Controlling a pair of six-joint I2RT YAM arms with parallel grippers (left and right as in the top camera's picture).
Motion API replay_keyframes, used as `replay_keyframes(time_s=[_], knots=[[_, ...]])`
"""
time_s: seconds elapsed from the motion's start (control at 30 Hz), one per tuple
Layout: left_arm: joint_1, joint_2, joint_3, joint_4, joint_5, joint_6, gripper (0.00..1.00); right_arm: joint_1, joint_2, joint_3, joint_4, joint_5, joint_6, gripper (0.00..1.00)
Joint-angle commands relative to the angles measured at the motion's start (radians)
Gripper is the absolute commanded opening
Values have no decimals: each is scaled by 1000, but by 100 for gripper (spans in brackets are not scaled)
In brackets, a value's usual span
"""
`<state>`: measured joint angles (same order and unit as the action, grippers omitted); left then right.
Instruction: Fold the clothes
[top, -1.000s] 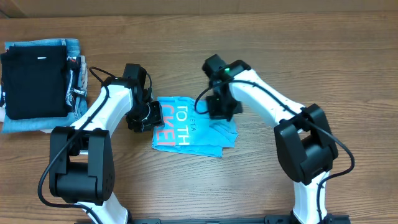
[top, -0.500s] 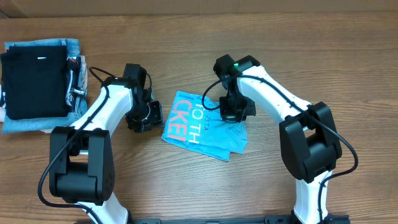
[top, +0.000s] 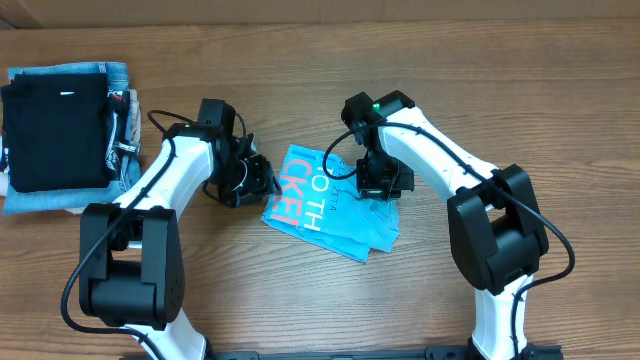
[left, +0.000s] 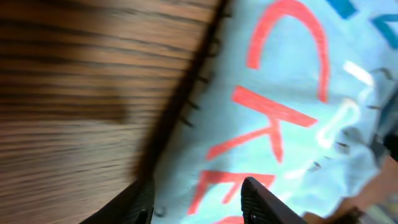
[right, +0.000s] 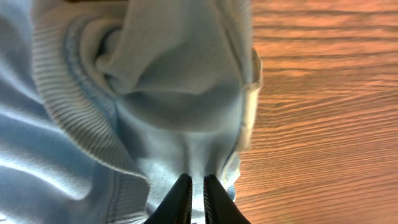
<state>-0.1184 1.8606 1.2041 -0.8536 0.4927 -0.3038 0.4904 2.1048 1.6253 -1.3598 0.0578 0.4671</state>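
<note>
The light blue T-shirt (top: 335, 215) lies folded in the middle of the table (top: 300, 60), approx. between both arms, pink letters up. The right gripper (top: 381, 182) is on its right part. Its fingers (right: 180, 198) are almost together, w/ none of the cloth pinched between them. The left gripper (top: 258, 184) is at the shirt's left edge, fingers apart over the cloth. Far left: a black garment (top: 55, 135) on a denim garment (top: 110, 72).

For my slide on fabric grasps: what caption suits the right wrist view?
Right fingers are above a bunched fold of the sky-blue T-shirt beside its ribbed collar, over the wooden table.
</note>
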Motion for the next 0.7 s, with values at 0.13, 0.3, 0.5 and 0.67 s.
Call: replay_keyframes(time_s=[0.13, 0.3, 0.5, 0.67], knots=[[-23, -43, 54, 2, 106, 19, 44, -28, -82, 14, 44, 54, -6, 11], [-66, -42, 53, -12, -37, 0, 44, -50, -127, 71, 130, -76, -226, 18], [-148, -36, 48, 49, -187, 1, 51, -50, -93, 76, 164, -116, -232, 28], [-189, -19, 48, 61, -241, -4, 51, -40, -27, 76, 168, -142, -231, 28]])
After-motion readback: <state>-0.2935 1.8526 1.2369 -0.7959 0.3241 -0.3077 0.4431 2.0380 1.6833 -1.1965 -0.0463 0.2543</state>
